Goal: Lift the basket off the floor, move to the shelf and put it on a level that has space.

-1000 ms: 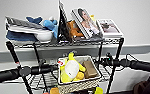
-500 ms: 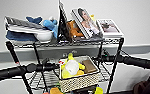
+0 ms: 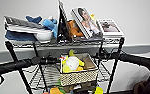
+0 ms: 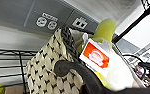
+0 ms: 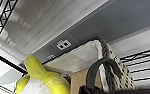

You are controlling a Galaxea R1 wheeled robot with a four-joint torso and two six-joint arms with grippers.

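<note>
With a finger [image 4: 66,68] of the left arm and one [image 5: 98,67] of the right hooked over its rim, the basket [image 3: 78,72] sits at the shelf's [image 3: 111,75] wire level [image 3: 44,77]; lower it evenly and flat.

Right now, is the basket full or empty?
Full. In the head view the basket holds yellow and white soft items that rise above its dark rim; a brown piece sits beside them.
</note>
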